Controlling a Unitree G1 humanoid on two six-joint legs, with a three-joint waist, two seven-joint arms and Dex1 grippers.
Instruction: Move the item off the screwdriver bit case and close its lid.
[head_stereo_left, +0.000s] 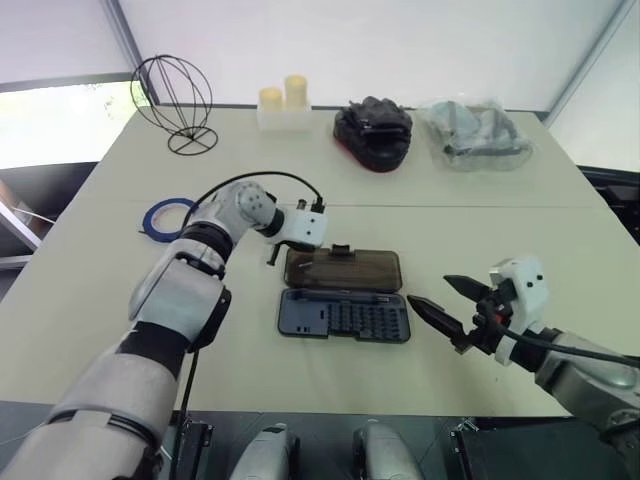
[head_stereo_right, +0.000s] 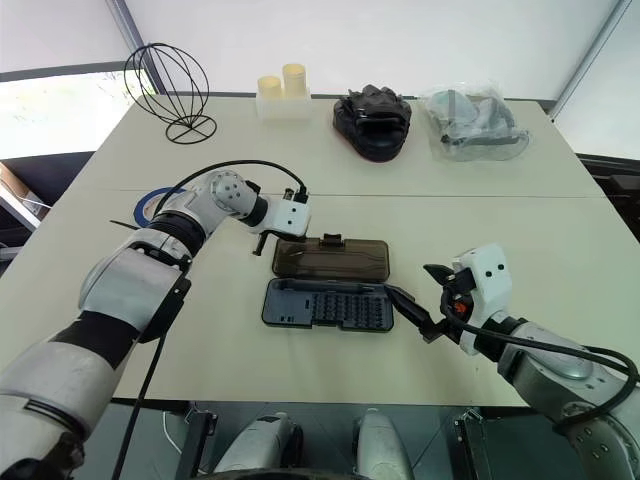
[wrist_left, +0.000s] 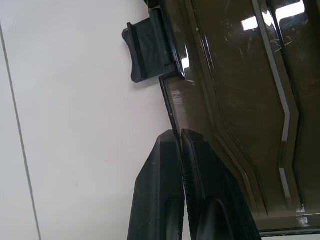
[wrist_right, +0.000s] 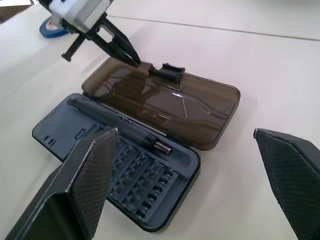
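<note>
step: close lid | tape ring (head_stereo_left: 166, 217) already off, far left on worktop (head_stereo_left: 90, 300) | case (head_stereo_left: 345, 317) open, lid (head_stereo_left: 343, 268) flat behind | my left end effector (wrist_right: 134, 61) pinched shut at lid's far edge: slide under, tip toward me | right end effector (head_stereo_left: 447, 304) wide, empty

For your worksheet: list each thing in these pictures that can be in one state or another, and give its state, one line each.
screwdriver bit case: open, bits exposed.
lid: folded back flat on the table.
blue tape ring: off the case, flat on the table.
left gripper: shut, tips at the lid's far edge.
right gripper: open, holding nothing.
clear bag: lying crumpled at the table's far side.
</note>
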